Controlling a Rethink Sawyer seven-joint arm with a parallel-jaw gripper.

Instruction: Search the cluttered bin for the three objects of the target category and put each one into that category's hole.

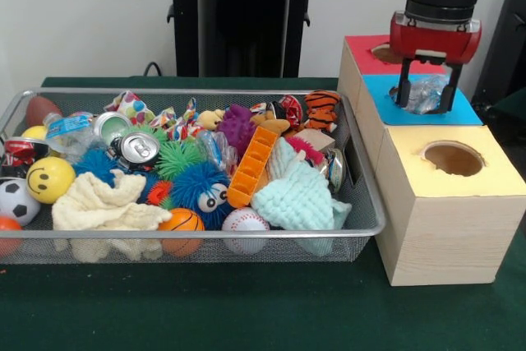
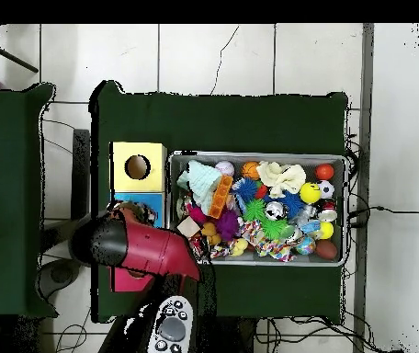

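The silver wire-mesh bin (image 1: 197, 93) is full of toys; it also shows in the overhead view (image 2: 261, 155). My gripper (image 1: 426, 98) hangs over the blue-topped box (image 1: 468, 111), just in front of the red top's hole (image 1: 385, 53). It is open around a crumpled see-through plastic bottle (image 1: 425, 93), just above the blue top. A second see-through bottle with a blue label (image 1: 67, 127) lies at the bin's far left among cans. Another clear plastic piece (image 1: 212, 150) lies near the bin's middle. In the overhead view my arm (image 2: 135, 246) hides the gripper and the red box.
Three pale wooden boxes stand in a row right of the bin: red top at the back, blue in the middle, yellow top with its hole (image 1: 454, 158) nearest. Silver cans (image 1: 138, 149), spiky balls (image 1: 177, 158), cloths (image 1: 300, 196) and sport balls fill the bin.
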